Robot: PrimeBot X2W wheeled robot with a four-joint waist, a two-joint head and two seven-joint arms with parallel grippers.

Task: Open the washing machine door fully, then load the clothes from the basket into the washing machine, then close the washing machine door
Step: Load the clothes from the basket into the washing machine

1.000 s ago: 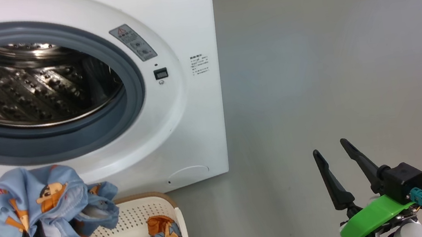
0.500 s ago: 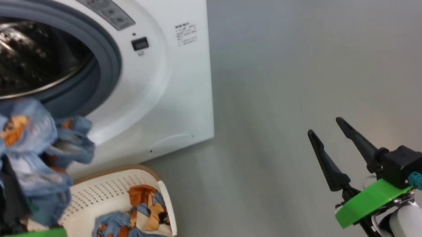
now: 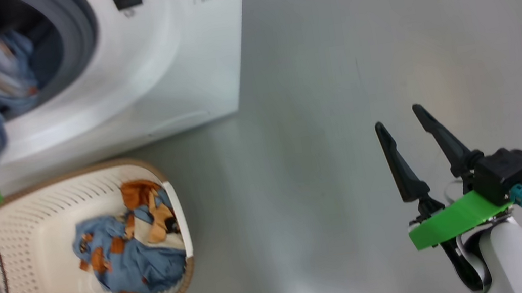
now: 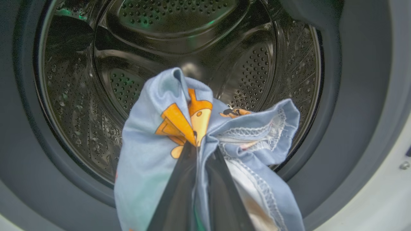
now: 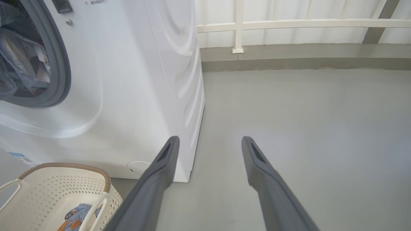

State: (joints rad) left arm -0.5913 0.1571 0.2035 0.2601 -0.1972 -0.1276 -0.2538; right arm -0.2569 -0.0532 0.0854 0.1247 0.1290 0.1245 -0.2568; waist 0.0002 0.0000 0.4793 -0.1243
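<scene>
Evidently caught mid-loading, left gripper clenched on a garment at the mouth of the washing machine, right gripper splayed empty (more clothes in the basket); judged next to need deeper reach, then release.

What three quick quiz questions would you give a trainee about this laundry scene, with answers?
1. True or false: the right gripper has its jaws shut on cloth.
2. The garment in the left gripper hangs: A on the floor, B before the open drum, C atop the machine?
3. Fill in: the other clothes lie in the ____.
Key: 1 false; 2 B; 3 basket.
</scene>
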